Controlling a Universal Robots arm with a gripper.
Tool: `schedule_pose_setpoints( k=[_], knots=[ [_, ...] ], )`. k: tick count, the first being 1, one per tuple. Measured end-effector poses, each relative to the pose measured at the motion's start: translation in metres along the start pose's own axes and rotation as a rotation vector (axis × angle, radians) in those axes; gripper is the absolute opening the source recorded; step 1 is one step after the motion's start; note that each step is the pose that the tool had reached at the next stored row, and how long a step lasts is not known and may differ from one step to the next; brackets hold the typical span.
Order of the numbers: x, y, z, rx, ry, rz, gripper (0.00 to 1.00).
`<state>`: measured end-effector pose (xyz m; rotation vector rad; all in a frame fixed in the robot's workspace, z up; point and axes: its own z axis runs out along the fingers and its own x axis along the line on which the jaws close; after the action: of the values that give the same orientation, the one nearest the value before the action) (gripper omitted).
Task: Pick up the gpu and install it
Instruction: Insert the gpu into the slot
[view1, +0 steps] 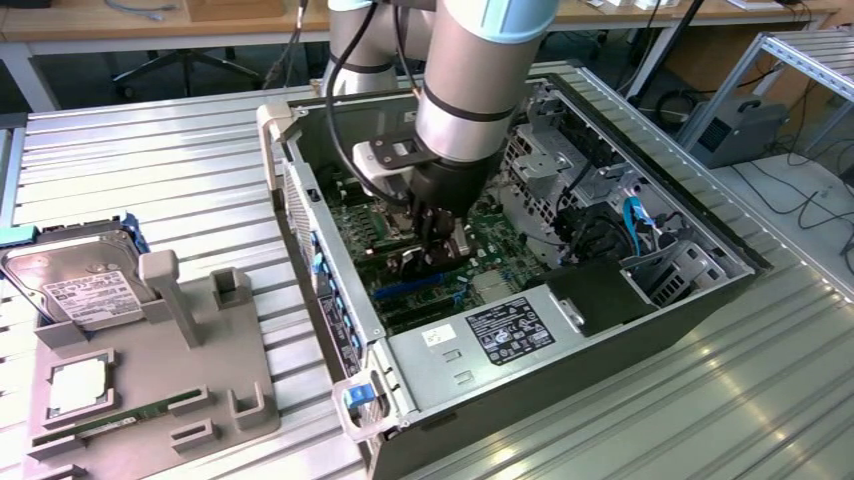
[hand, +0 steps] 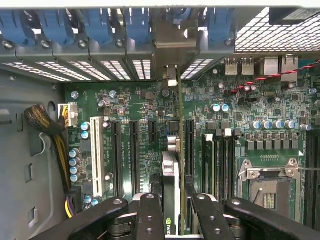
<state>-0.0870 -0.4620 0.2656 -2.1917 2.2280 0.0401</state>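
**Operator:** What can you read in there?

**Spotter:** Very little. The power supply (view1: 514, 330) carries a black label with white print, too small for you to read. The hard drive (view1: 74, 290), in the grey holder (view1: 200, 400) at the exterior view's left, has a white label that is just as illegible. The gpu (hand: 170, 172) shows a small green-and-white mark on its edge, and you can make out the name NVIDIA in it.

**Operator:** What is hidden?

**Spotter:** In the exterior view the arm (view1: 467, 80) covers much of the motherboard (view1: 494, 255), and the gripper (view1: 434, 240) hides most of the card. In the wrist view you see the card edge-on, so its face is out of sight. You cannot tell whether its lower edge sits in a slot.

**Operator:** And the jaws?

**Spotter:** They are closed on the gpu, with one of the fingers (hand: 150, 215) pressing each side and the card upright between them. It stands inside the case (view1: 300, 190), over the motherboard beside the black slots (hand: 132, 150). Its far end reaches the rear vents (hand: 125, 70).
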Motion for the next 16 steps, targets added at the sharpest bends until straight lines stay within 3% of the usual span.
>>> schedule_pose_setpoints(
  k=[16],
  knots=[
    [0.0002, 0.0036, 0.0072, 0.0010, -0.0001, 0.000, 0.27]
  ],
)
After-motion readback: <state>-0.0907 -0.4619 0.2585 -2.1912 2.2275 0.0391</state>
